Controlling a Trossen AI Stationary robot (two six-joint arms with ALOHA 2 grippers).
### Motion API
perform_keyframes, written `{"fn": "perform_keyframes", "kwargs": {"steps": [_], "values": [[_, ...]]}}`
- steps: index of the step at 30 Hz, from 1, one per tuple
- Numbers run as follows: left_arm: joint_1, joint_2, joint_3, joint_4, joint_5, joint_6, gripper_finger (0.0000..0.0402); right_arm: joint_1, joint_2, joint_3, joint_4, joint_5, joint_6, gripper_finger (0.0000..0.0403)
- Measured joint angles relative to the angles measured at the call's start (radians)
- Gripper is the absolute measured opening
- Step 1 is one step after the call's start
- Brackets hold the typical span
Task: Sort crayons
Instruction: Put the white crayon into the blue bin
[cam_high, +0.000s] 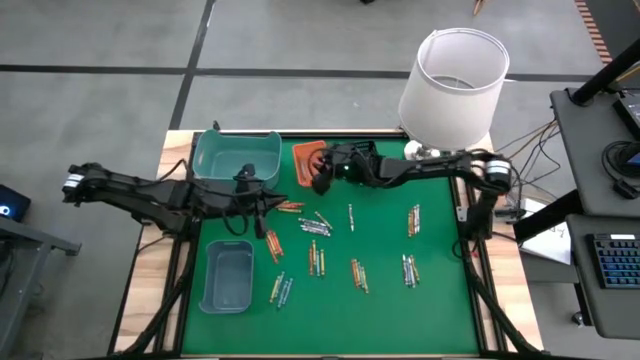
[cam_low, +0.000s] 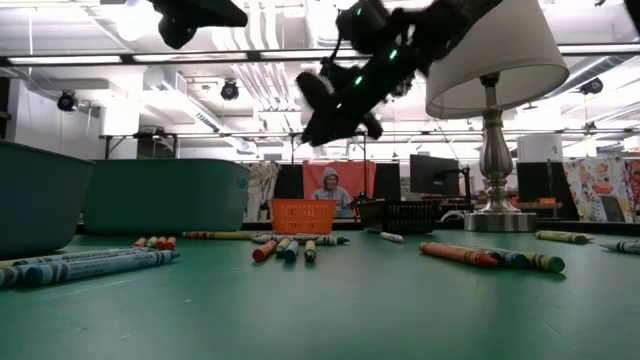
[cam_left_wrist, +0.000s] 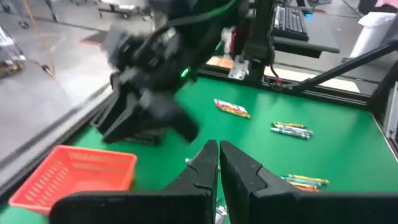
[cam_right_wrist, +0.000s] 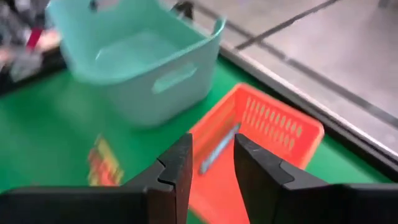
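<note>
Several crayons (cam_high: 316, 258) lie in small groups on the green mat, red, orange, blue and grey. My right gripper (cam_right_wrist: 212, 149) hangs open above the orange tray (cam_high: 303, 160) at the far middle, with nothing between its fingers. One silvery grey crayon (cam_right_wrist: 219, 151) lies on that tray's floor. My left gripper (cam_left_wrist: 218, 148) is shut and held above the mat, left of centre (cam_high: 268, 205), near a group of orange crayons (cam_high: 290, 207). Nothing shows between its fingers.
A teal tray (cam_high: 235, 157) stands at the far left and another (cam_high: 228, 275) at the near left. A black tray (cam_left_wrist: 130, 134) sits beside the orange one, under my right arm. A lamp with a white shade (cam_high: 455, 85) stands at the far right corner.
</note>
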Motion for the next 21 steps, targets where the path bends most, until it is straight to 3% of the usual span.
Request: {"fn": "perform_keyframes", "kwargs": {"steps": [8,17,21], "values": [[0.0,0.084,0.0,0.012,0.027,-0.07,0.0,0.161,-0.186,-0.032,-0.329,0.007,0.009,0.0083],[-0.001,0.155,0.001,0.028,0.032,-0.14,0.0,0.373,-0.309,-0.2,-0.365,0.008,0.132,0.0063],[-0.003,0.184,0.002,0.008,0.096,-0.155,0.0,0.448,-0.346,-0.268,-0.4,0.007,0.217,0.0063]]}}
